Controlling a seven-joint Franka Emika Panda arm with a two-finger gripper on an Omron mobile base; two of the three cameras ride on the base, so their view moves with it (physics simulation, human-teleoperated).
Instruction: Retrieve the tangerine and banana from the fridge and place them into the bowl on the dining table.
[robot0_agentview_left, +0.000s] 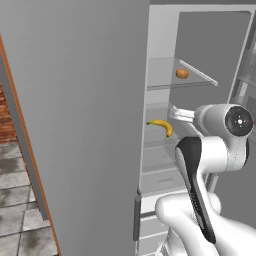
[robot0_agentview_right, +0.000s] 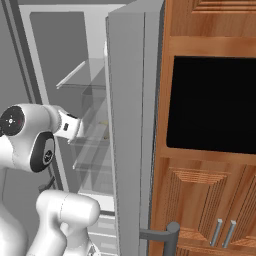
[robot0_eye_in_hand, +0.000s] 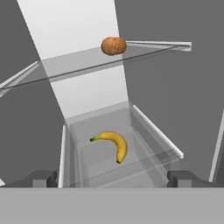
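The tool (robot0_eye_in_hand: 112, 178) has its fingers spread fully apart and empty, touching nothing, pointed into the open fridge (robot0_agentview_left: 165, 30). Just beyond it the banana (robot0_eye_in_hand: 114, 145) lies on a glass shelf (robot0_eye_in_hand: 144, 131). Farther back and higher, the tangerine (robot0_eye_in_hand: 113, 45) sits on the upper shelf (robot0_eye_in_hand: 70, 65).

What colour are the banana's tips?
Dark, on the small curved yellow banana; clearest in the hand view.

Open air lies between my spread pincer (robot0_eye_in_hand: 112, 178) and the banana (robot0_eye_in_hand: 114, 145); the tangerine's (robot0_eye_in_hand: 113, 45) glass shelf (robot0_eye_in_hand: 65, 70) roofs the gap.
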